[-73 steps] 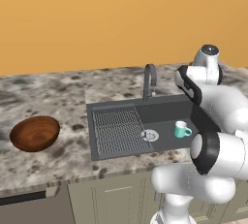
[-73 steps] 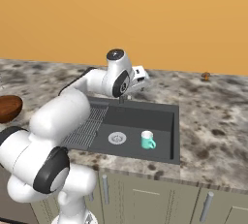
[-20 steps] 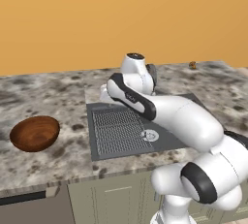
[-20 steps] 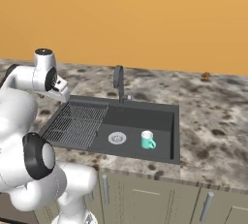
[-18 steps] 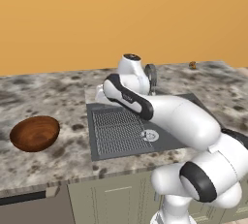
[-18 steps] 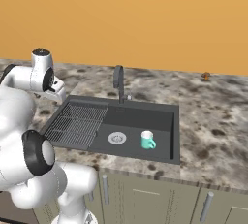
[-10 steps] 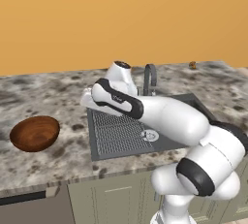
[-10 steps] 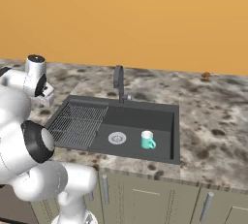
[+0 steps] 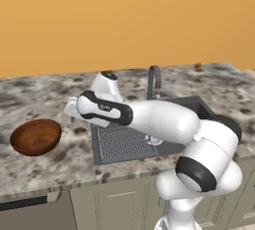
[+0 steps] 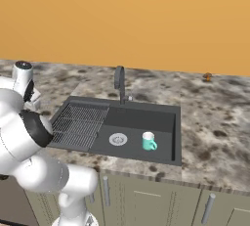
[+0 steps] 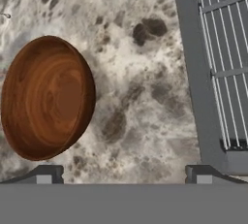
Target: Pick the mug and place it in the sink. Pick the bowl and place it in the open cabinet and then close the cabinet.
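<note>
Speckled counter [image 9: 45, 164], wooden bowl [image 11: 46, 97], empty pincer [image 11: 123, 174] spread wide

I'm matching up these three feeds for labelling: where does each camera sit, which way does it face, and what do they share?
Left base view: behind the arm to its left, facing forward and down at the counter; the arm reaches left over the sink toward the bowl.
Right base view: behind to its right; the arm stands at left, and the mug sits in the sink.
Hand view: on the hand, looking down at the bowl; the open pincer frames the bottom.
All three share the sink.
</note>
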Tool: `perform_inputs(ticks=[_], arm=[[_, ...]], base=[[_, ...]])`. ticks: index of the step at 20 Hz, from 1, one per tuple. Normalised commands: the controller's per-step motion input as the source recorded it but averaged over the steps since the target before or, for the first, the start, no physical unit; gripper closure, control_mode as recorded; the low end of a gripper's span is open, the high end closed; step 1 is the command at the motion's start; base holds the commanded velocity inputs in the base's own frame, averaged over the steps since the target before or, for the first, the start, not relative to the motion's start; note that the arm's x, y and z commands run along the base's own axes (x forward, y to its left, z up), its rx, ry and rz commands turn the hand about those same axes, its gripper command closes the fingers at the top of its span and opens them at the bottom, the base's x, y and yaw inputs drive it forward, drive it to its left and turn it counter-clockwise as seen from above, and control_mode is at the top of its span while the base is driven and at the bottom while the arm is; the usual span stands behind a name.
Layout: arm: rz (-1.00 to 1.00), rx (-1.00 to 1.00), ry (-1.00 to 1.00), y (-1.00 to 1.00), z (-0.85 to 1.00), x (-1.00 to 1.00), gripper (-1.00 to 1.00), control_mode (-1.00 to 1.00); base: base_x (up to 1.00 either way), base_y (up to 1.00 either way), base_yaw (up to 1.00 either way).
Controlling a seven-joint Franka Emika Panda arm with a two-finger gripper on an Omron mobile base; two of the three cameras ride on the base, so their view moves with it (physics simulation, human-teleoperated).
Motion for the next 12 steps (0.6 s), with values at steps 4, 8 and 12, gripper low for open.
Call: perform_inputs(ticks=[4,8,12], arm=[[0.00,0.00,0.07,0.44,0.00,0.00,-1.00,-1.00],[0.00,0.00,0.02,0.41,0.00,0.00,-1.00,-1.00],[0.00,0.00,0.00,0.36,-0.02,0.00,-1.00,-1.00]], base=[[0.00,0.00,0.00],[0.00,0.00,0.00],[0.00,0.00,0.00]])
